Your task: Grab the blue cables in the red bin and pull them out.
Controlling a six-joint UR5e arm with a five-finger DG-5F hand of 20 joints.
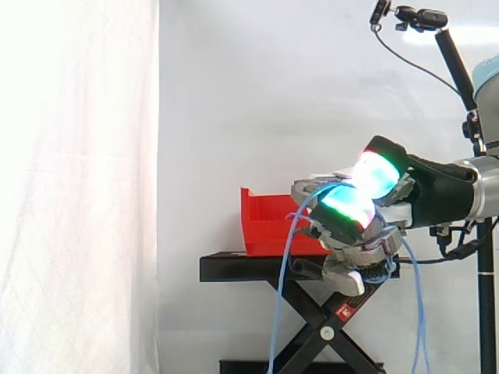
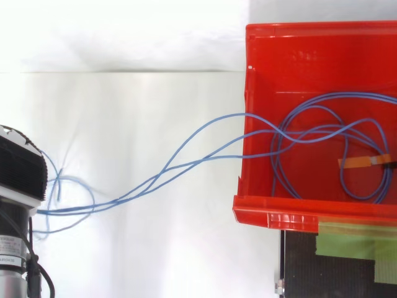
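White curtain (image 1: 78, 195); hand (image 1: 390, 206) seemingly round blue cables (image 2: 133, 194)

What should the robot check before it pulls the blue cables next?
1. Hand has its fingers curled round the blue cables: ok.
2. Cables all out of the red bin: not ok, loops lie inside.
3. Loops free of knots: cannot tell, they cross each other.
4. Orange tape on a cable, stuck to the bin or not: cannot tell.
5. Bin resting on the black stand: ok.
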